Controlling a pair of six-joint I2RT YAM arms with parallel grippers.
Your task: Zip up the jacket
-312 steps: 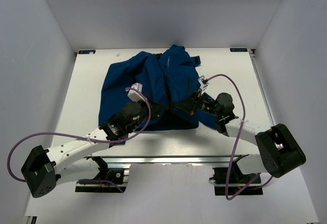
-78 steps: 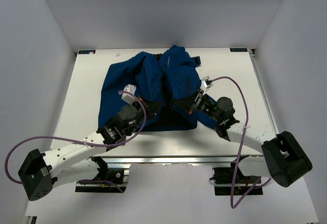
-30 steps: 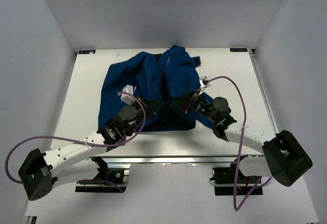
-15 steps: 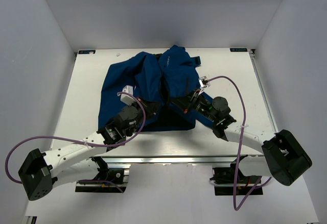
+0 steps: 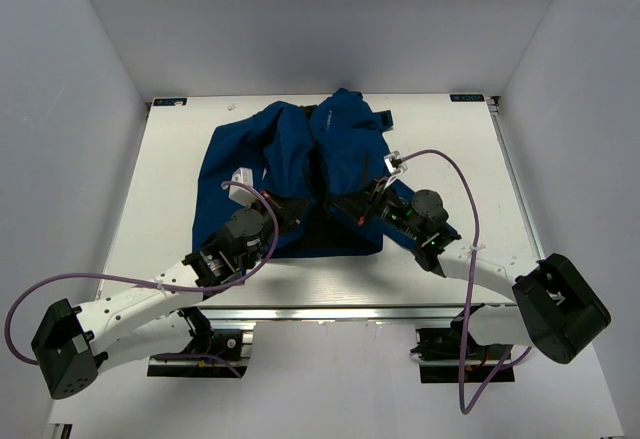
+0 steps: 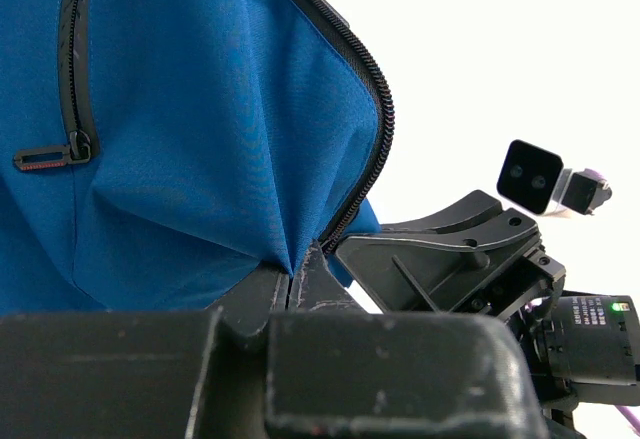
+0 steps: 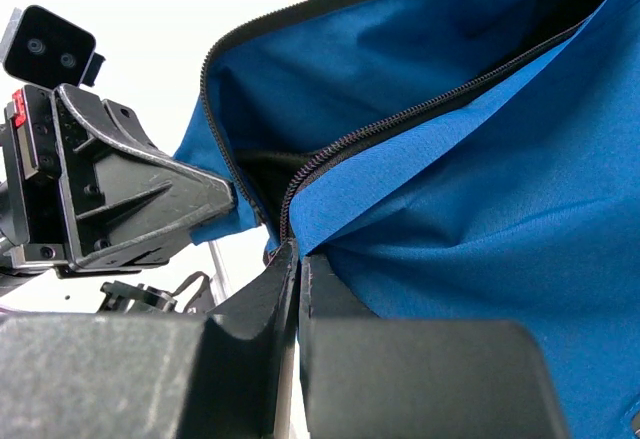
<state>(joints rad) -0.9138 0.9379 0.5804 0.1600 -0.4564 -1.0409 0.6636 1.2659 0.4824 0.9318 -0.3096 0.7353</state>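
The royal-blue jacket point(image 5: 300, 159) lies on the white table, front open, its hem toward the arms. My left gripper point(image 5: 297, 209) is shut on the left front edge of the jacket point(image 6: 180, 149), pinching the fabric beside the dark zipper teeth point(image 6: 372, 159). My right gripper point(image 5: 345, 206) is shut on the right front edge of the jacket point(image 7: 470, 159) next to its zipper teeth point(image 7: 340, 149). Both grippers hold the bottom corners lifted, close together near the hem's middle. A pocket zipper pull point(image 6: 50, 156) shows in the left wrist view.
The white table point(image 5: 160, 169) has bare surface left and right of the jacket. A metal rail point(image 5: 330, 311) runs along the near edge. The grey walls enclose the table on three sides. The purple cables point(image 5: 460, 189) loop off both arms.
Both grippers have moved only slightly with the jacket's bottom edges in them. The right gripper has shifted left and the left arm has moved a little to the left too.
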